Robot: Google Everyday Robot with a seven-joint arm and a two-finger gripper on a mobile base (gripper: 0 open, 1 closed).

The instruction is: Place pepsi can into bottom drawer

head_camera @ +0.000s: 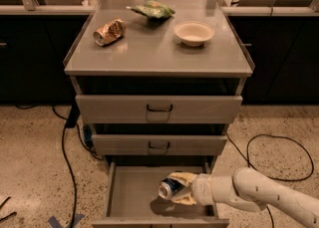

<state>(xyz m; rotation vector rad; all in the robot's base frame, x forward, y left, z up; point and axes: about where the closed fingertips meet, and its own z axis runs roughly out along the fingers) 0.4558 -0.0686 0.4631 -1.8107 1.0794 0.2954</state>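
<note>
The pepsi can (pixel 168 188) is blue with a silver end and lies on its side, its end pointing left. My gripper (pixel 180 189) is shut on it from the right, with pale fingers (pixel 182 177) above and below the can. It holds the can over the right half of the open bottom drawer (pixel 130 192), just above the plain grey floor, where a shadow lies under it. My white arm (pixel 259 197) reaches in from the lower right.
Two shallower drawers with dark handles (pixel 159 108) sit shut above. On the cabinet top are a gold dented can (pixel 108 32), a green bag (pixel 152 9) and a pale bowl (pixel 194 33). Black cables (pixel 66 137) run on the speckled floor at both sides.
</note>
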